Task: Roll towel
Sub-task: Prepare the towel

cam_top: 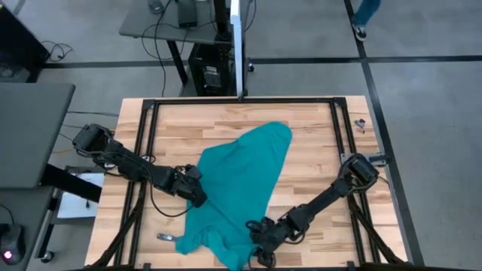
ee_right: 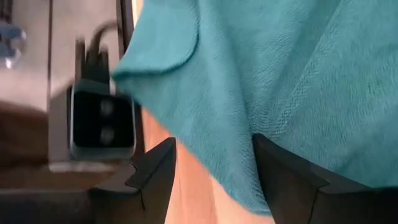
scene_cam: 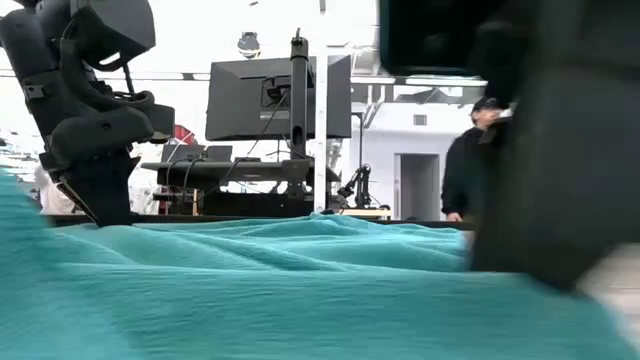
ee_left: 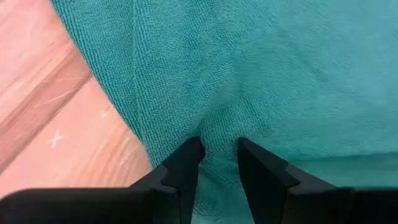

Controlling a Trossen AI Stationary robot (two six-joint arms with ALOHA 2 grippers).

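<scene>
Towel (cam_top: 241,188) lies between tools — left tool (cam_top: 197,194), right tool (cam_top: 260,237).

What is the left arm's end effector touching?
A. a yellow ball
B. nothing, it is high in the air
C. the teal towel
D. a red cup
C: in the left wrist view the left end effector sits down on the towel, with teal cloth between its fingers; the high view shows it at the towel's edge.
</scene>
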